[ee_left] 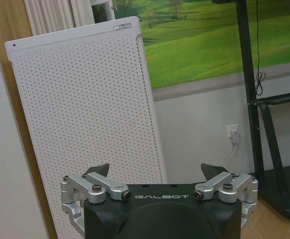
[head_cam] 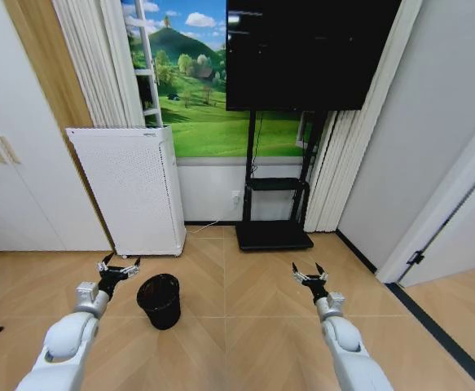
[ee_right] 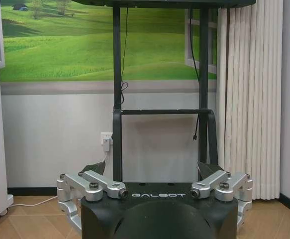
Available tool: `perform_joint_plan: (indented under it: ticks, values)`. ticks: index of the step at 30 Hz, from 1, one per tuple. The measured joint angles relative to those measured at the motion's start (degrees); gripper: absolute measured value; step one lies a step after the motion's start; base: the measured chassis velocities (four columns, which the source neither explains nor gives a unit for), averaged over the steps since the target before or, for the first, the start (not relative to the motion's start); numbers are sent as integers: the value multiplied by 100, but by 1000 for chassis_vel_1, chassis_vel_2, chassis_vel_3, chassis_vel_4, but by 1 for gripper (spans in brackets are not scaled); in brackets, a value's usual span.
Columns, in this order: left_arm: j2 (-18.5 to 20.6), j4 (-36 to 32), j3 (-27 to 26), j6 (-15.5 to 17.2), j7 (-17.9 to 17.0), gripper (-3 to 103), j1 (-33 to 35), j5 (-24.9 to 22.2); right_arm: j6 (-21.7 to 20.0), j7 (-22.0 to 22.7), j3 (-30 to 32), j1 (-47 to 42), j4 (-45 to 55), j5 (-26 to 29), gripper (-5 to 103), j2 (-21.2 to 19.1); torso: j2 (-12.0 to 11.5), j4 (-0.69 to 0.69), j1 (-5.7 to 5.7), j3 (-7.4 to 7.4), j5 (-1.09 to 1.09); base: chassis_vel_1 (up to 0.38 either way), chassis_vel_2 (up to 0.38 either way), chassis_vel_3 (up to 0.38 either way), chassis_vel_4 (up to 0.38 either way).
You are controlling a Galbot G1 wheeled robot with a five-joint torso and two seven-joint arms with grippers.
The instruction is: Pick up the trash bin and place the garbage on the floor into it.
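The trash bin [head_cam: 160, 300], a small round black mesh basket, stands upright on the floor [head_cam: 245, 293] of tan herringbone boards, just right of my left gripper [head_cam: 119, 265]. That gripper hovers open and empty, well above the bin's rim. My right gripper [head_cam: 309, 271] is held out over bare floor to the right, also open and empty. In the left wrist view the left gripper [ee_left: 156, 172] faces the white appliance; in the right wrist view the right gripper [ee_right: 152, 171] faces the TV stand. The garbage is out of view.
A white perforated appliance [head_cam: 131, 189] stands against the wall behind the bin. A black TV stand [head_cam: 273, 235] with a screen [head_cam: 306, 50] is at the back centre. White doors [head_cam: 13, 163] are at left, a grey wall [head_cam: 433, 138] and a dark floor stripe [head_cam: 441, 334] at right.
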Motion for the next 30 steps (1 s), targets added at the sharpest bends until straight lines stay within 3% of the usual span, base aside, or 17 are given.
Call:
perform_joint_plan:
  ticks: [30]
  values:
    - [43,-45,-16,12,46,100,68,-89,21,-26,28,7,-69,52,100,-17,707,0,286,422,0,0,0,0,0]
